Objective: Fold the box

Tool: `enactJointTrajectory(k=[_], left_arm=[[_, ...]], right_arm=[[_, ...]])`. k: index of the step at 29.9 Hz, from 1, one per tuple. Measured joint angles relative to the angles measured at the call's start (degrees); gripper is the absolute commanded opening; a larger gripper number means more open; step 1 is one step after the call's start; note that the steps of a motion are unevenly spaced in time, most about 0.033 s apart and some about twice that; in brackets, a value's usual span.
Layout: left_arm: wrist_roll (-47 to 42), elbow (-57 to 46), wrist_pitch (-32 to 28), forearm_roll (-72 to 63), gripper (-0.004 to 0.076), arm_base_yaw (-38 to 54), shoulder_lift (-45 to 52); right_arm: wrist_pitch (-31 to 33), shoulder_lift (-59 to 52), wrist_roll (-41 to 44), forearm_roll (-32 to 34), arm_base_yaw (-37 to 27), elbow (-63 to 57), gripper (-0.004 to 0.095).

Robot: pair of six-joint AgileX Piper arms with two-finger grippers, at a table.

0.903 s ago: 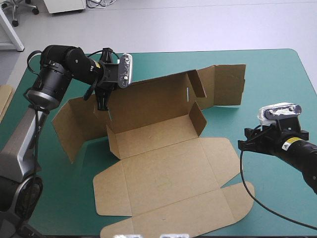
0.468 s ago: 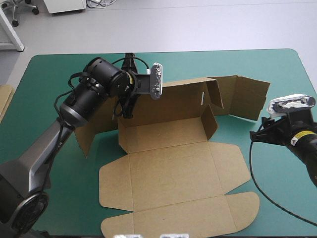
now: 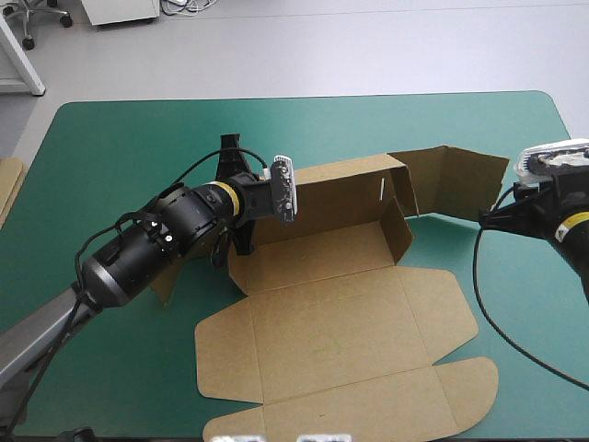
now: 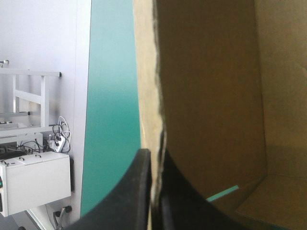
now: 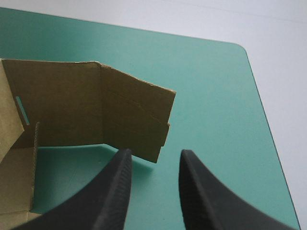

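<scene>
The brown box (image 3: 322,258) lies mid-table with its back wall (image 3: 340,189) raised, a short end wall up at the right, and the lid panel (image 3: 340,341) flat toward the front. My left gripper (image 3: 243,241) is shut on the back wall's left end; in the left wrist view the board's edge (image 4: 148,96) runs between the nearly closed black fingers (image 4: 141,191). An angled side flap (image 3: 460,180) sticks out at the box's right. My right gripper (image 3: 490,219) stands open just right of that flap. The flap's corner (image 5: 160,141) lies just ahead of the right gripper (image 5: 154,165), untouched.
A strip of more brown board (image 3: 7,184) shows at the table's left edge. Bare teal-green cover (image 3: 110,157) stretches at the back left and along the right edge (image 3: 552,304). The box's rounded lid tab (image 3: 460,396) reaches near the front edge.
The left arm has swung right and forward, dragging the box rightward by its back wall. The right gripper has drawn back to the right and farther away.
</scene>
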State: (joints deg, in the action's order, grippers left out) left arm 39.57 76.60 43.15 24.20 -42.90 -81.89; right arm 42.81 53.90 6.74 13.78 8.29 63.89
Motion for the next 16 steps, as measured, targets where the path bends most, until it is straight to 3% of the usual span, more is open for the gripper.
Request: enactJointTrajectory(k=[10, 13, 16], left_arm=[[-17.32, -9.23, -5.14, 20.00, -0.0010, -6.24, 1.33], [-21.05, -10.01, -5.47, 22.16, -0.0010, -6.77, 1.37], [-23.28, -10.71, -5.96, 23.27, -0.0010, -7.00, 1.44]], right_arm=[[4.38, 10.39, 0.57, -0.05, -0.06, 9.71, 0.0299], [4.88, 14.80, 0.57, -0.29, -0.39, 13.82, 0.0225], [4.96, 19.43, -0.36, -3.43, -2.53, 18.96, 0.0067]])
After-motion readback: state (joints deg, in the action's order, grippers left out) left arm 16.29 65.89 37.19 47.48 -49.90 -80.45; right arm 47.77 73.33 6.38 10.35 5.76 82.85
